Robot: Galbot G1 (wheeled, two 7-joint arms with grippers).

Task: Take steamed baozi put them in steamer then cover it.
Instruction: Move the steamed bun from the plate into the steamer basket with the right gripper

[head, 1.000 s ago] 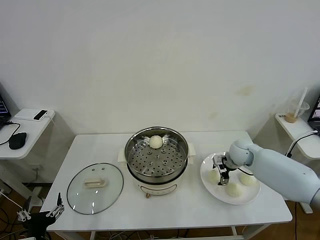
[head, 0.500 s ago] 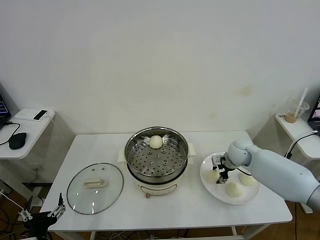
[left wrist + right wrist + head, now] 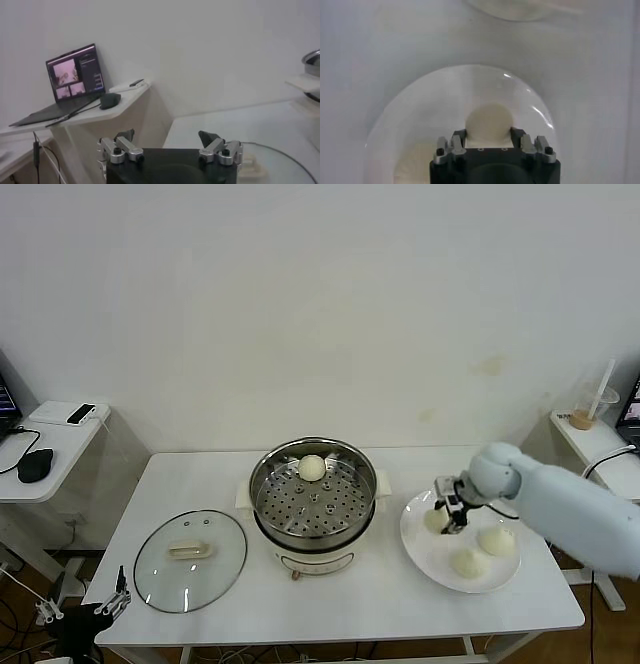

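Note:
The steamer (image 3: 314, 502), a shiny steel pot with a perforated tray on a white base, stands mid-table with one baozi (image 3: 312, 468) at its far side. My right gripper (image 3: 452, 510) is shut on a second baozi (image 3: 436, 519) over the left part of the white plate (image 3: 425, 552); the right wrist view shows this bun (image 3: 488, 121) pinched between both fingers. Two more baozi (image 3: 497, 540) (image 3: 468, 563) lie on the plate. The glass cover (image 3: 190, 554) with its cream handle lies flat to the left of the steamer. My left gripper (image 3: 80, 616) is open, parked above the table's front-left corner.
A side shelf (image 3: 60, 439) with a mouse and a phone stands at far left; the left wrist view shows a laptop (image 3: 75, 75) on it. Another shelf with a drink cup (image 3: 590, 409) is at far right. The steamer's rim rises between plate and cover.
My right gripper has closed on the plate's left baozi and shifted a little right and away with it. The left arm has not moved.

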